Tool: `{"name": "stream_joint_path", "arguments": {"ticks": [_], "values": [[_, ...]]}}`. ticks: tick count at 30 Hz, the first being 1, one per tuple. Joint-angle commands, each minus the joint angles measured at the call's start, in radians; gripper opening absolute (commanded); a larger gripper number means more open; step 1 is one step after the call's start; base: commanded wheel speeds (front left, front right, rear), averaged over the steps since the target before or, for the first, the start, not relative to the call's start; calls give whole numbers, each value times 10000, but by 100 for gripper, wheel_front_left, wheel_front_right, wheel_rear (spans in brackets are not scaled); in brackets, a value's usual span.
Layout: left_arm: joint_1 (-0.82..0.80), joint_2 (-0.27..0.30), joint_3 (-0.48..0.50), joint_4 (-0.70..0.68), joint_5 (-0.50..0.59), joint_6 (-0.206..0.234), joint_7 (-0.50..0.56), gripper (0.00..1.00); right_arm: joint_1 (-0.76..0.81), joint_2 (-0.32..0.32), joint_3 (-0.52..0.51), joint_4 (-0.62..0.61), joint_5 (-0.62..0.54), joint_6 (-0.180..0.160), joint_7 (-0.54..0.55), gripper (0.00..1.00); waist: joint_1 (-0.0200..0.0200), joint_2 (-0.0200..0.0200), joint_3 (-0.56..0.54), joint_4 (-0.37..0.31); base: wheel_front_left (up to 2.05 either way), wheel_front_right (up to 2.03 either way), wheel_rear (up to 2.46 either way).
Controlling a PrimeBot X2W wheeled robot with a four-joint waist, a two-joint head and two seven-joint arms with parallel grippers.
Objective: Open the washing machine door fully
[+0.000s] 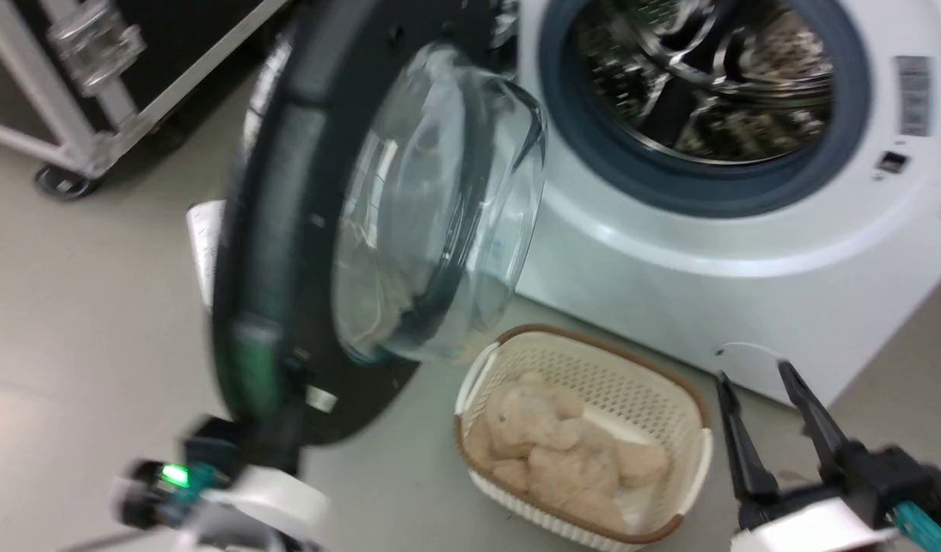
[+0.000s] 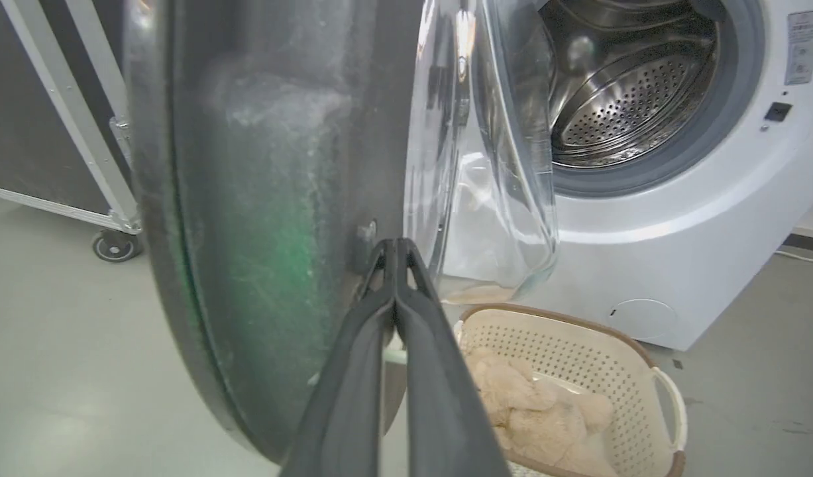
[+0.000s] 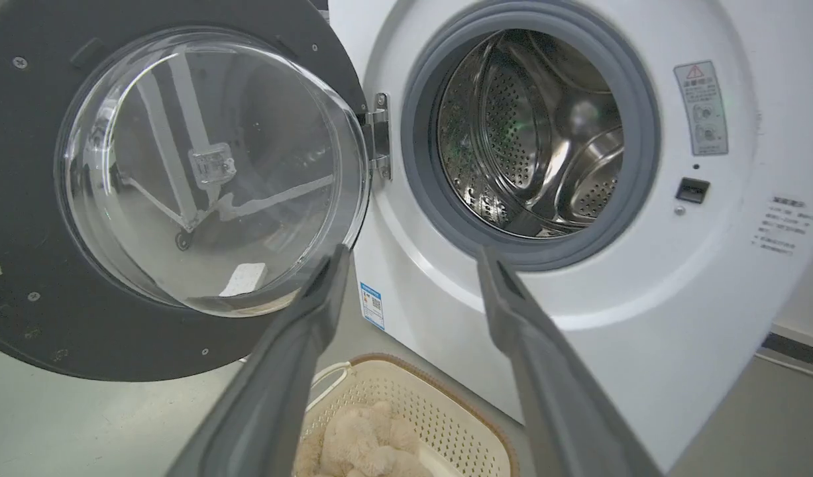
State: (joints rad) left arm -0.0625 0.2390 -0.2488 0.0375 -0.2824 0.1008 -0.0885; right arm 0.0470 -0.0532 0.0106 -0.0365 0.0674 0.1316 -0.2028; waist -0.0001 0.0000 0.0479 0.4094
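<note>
While the head view blurs, I see the washing machine door swung well out from the washing machine, my right gripper spread wide and empty. Left wrist view: my left gripper, fingers pinched together, tips at the door's inner face near its rim. Right wrist view: drum exposed, the door's glass bowl facing me. I judge it's the final push; next, press outward.

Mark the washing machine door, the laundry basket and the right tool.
washing machine door (image 3: 201, 179): right wrist view, on the clear glass bowl at its centre.
laundry basket (image 1: 608, 383): head view, on its perforated inner back wall.
right tool (image 1: 752, 372): head view, midway between its two spread fingertips.
</note>
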Motion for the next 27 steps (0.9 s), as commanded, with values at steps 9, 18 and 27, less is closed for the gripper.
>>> {"name": "stream_joint_path", "arguments": {"ticks": [9,18,27], "values": [[-1812,1251,1487,1350,-831,-481,-33,0,-1030,30,294,-581,-701,-9,632,100,1,0,1658,275,0,0,0],[-3803,2385,2908,4102,-1672,-694,-351,0,-1555,30,247,-872,-1046,-9,873,100,1,0,2854,-269,0,0,0],[-5163,2810,3104,6472,-1631,-1086,-1506,0,-1760,30,129,-638,-1045,-9,711,100,1,0,2893,-499,0,0,0]]}}
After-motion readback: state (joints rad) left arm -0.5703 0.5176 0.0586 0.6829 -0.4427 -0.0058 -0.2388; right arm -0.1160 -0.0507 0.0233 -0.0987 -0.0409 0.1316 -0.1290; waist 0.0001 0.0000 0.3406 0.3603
